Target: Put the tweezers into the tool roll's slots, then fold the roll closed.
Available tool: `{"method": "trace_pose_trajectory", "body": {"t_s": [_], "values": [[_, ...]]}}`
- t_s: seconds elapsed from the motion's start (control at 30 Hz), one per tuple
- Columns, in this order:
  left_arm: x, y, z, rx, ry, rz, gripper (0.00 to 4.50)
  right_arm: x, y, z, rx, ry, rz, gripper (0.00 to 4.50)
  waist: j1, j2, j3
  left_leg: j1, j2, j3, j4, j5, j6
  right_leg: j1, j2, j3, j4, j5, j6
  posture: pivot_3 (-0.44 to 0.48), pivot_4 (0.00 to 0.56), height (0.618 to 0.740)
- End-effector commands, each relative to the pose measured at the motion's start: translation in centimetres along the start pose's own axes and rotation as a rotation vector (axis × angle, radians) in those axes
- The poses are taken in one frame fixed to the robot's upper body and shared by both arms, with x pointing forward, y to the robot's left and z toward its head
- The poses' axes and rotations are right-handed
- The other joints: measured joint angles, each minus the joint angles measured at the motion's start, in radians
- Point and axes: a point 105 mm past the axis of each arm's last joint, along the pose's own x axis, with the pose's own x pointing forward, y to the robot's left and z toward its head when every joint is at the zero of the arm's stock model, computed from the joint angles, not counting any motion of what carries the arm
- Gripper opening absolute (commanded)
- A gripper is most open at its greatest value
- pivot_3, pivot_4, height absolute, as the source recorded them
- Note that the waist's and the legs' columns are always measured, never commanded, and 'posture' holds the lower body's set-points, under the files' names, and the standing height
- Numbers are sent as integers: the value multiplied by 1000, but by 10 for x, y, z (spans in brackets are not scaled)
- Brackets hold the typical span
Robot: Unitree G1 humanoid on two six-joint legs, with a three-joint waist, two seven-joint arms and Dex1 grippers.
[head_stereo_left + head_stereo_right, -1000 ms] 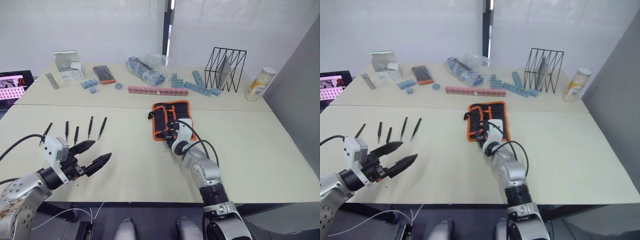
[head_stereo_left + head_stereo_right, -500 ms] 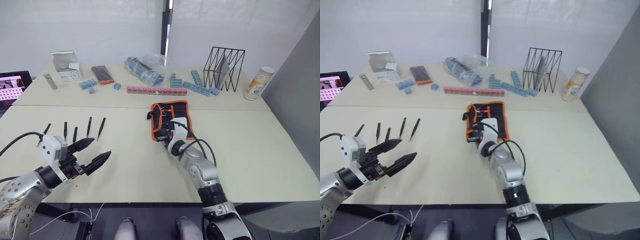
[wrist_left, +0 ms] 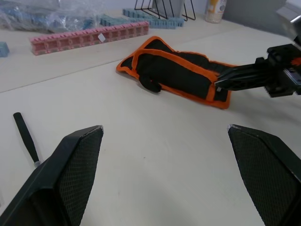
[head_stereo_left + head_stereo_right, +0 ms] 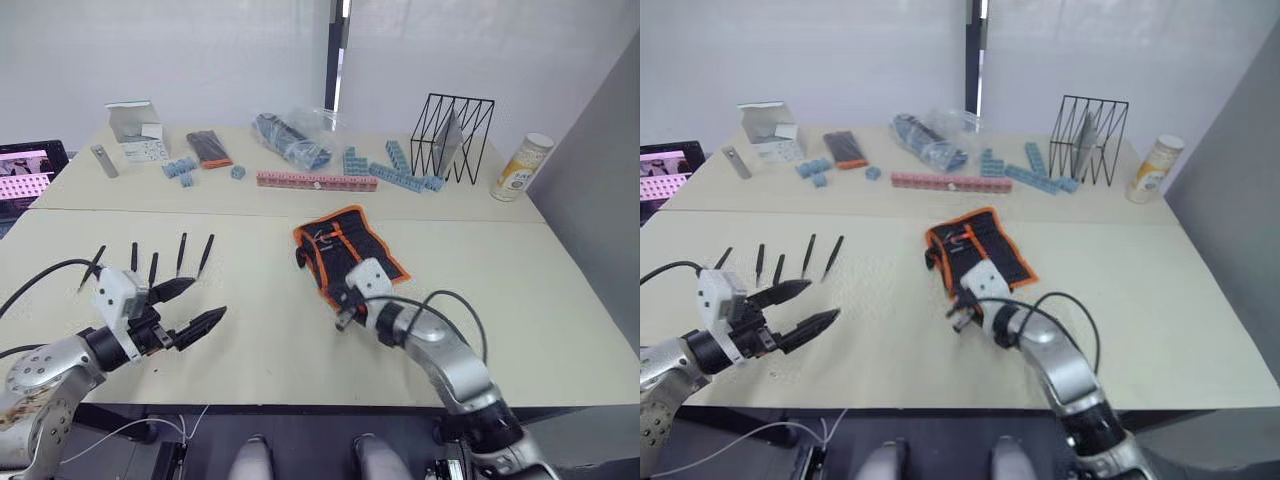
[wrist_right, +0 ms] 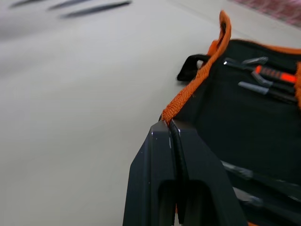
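The tool roll, black with orange trim, lies open and slanted at the table's middle, with some tools in its slots. My right gripper is shut on the orange trim of its near corner. Several thin black tweezers lie in a row on the left part of the table. My left gripper hovers open just in front of them, nothing between its fingers. One tweezer shows in the left wrist view beside the left finger.
Along the back stand a white box, a flat black-and-orange pack, a plastic bag, a pink block row, blue blocks, a wire rack and a yellow bottle. A screen sits far left.
My right gripper has closed on the roll's near corner and turned the roll, which now lies slanted; the right arm swung out to the right. The left gripper has hardly moved.
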Motion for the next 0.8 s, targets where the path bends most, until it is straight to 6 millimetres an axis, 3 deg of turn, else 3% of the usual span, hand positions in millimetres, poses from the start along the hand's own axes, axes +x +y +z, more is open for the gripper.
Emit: {"method": "trace_pose_trajectory", "body": {"t_s": [0.03, 0.33, 0.5, 0.73, 0.8], "values": [[9, 0, 1, 83, 28, -82, 4500, -17, 16, 17, -114, -65, 110, 33, 7, 0, 0, 0, 0, 0, 0, 0, 0, 0, 0, 0, 0, 0, 0, 0, 150, 740], [66, 11, 5, 401, 109, -497, 4500, -40, 40, 8, -404, -27, 321, 33, 24, -1, 0, 0, -1, 0, 2, 0, 0, 1, 0, 0, -2, 0, 0, 0, 150, 740], [102, 18, 9, 575, 110, -642, 4500, -45, 49, 5, -448, -19, 370, 33, 40, -1, 0, -3, -1, 0, 3, 6, 9, 0, 1, 0, -1, 0, 1, 0, 150, 740], [138, 9, 18, 657, 98, -774, 4500, -45, 52, 1, -457, 2, 348, 33, 44, -1, 0, -5, -1, -1, 5, 6, 9, 0, 1, 0, 0, 1, 5, 0, 150, 740], [147, 8, 18, 668, 113, -762, 4061, -45, 51, 1, -450, 0, 334, 0, 43, -1, 0, -5, -1, -1, 5, 6, 9, 0, 2, 0, 0, 3, 9, 0, 150, 740]]}}
